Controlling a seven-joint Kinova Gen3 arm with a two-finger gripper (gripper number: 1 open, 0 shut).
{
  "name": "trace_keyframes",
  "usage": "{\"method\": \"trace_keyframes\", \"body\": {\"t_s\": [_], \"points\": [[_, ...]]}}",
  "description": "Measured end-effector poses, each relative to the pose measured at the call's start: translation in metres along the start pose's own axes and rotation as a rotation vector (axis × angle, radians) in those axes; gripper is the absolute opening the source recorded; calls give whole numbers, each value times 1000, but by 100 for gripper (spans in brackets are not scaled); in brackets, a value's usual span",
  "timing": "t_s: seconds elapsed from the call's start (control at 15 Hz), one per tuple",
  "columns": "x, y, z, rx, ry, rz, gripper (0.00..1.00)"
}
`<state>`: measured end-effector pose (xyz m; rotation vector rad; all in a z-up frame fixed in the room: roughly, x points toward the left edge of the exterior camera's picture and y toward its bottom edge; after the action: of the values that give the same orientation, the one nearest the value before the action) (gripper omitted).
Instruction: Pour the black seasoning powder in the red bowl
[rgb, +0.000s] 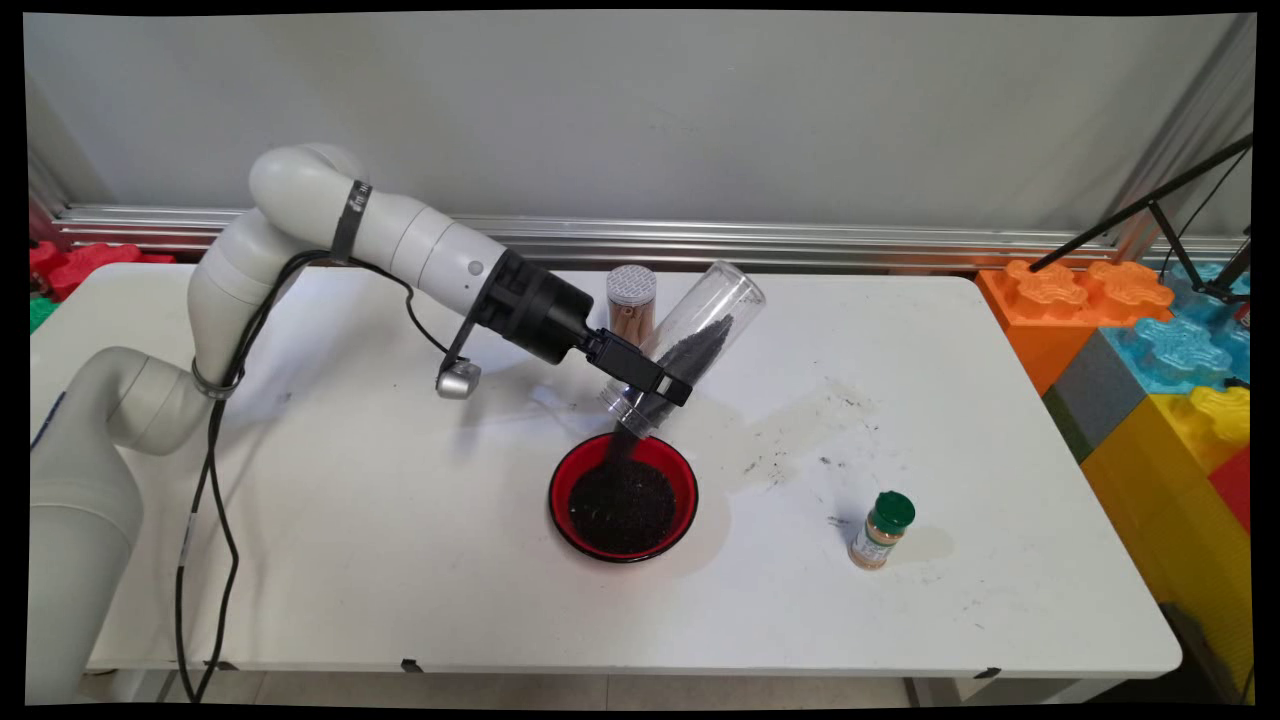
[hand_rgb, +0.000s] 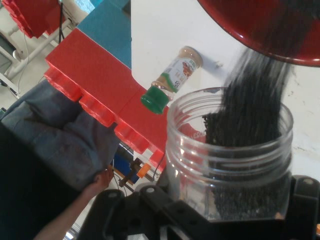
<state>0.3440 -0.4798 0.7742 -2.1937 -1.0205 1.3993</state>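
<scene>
- Gripping clear plastic jar (rgb: 690, 340) near its open mouth with gripper (rgb: 645, 378), centre of the main view; fingers closed onto the jar wall, holding it firmly.
- Tilting the jar mouth-down toward lower left of frame, closed end pointing up and right.
- Pouring dark granules (rgb: 622, 440) out of the mouth in a thick stream, landing in red bowl (rgb: 560, 500) just below, lower centre.
- Already holding a dark heap, filling most of the bowl's floor.
- Showing in the hand view: jar mouth (hand_rgb: 227, 125) at lower right, granules sliding over the rim toward the bowl's red edge (hand_rgb: 240, 30) at the top right.
- Standing behind the jar, upper centre of the main view: second container (rgb: 631, 300) with perforated lid and brownish contents, very near the tilted jar; touching or not, cannot tell.
- Standing well apart at lower right: small spice bottle (rgb: 881, 530) with green cap, upright on the white table (rgb: 350, 520).
- Showing dark smudges and stray grains (rgb: 800, 440) on the table right of the bowl.
- Risks, judging from this pose:
- Spilling past the rim, since the stream is landing near the bowl's far edge rather than its middle.
- Dumping in a surge if the remaining granules break loose at once.
- Knocking the container behind if the jar swings back.
- Slipping of the smooth jar wall in the fingers, since the hold is close to one end.
</scene>
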Motion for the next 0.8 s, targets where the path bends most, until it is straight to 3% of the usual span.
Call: {"method": "trace_keyframes", "body": {"t_s": [0.8], "points": [[2, -6, -2, 6, -15, 0, 0]]}}
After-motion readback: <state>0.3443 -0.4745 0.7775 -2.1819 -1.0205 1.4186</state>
